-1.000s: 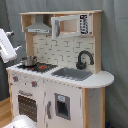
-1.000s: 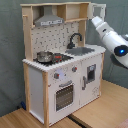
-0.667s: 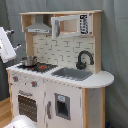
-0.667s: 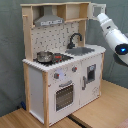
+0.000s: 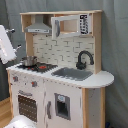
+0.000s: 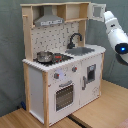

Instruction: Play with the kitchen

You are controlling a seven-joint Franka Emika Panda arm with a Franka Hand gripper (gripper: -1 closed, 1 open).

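Note:
The kitchen point(image 5: 60, 85) point(image 6: 60, 75) is a white and pale-wood toy unit with a hood, an upper shelf, a black stovetop, a grey sink point(image 5: 72, 74) point(image 6: 84, 50) and a black faucet point(image 5: 84, 59) point(image 6: 75, 39). A small metal pot point(image 5: 29, 61) point(image 6: 44, 56) stands on the stovetop. My gripper point(image 6: 109, 22) is high up beside the right end of the upper shelf in the second exterior view. In the first exterior view the gripper point(image 5: 7, 44) shows at the first exterior view's left edge, level with the hood and apart from the kitchen. It holds nothing that I can see.
The white arm point(image 6: 116, 36) stretches down the second exterior view's right side. The kitchen stands on a wooden surface point(image 6: 100, 112) before a grey curtain point(image 5: 115, 45). A white rounded part of the robot shows low in the first exterior view's foreground.
In the second exterior view the gripper has moved a little, staying at about the same height. Nothing on the kitchen has moved.

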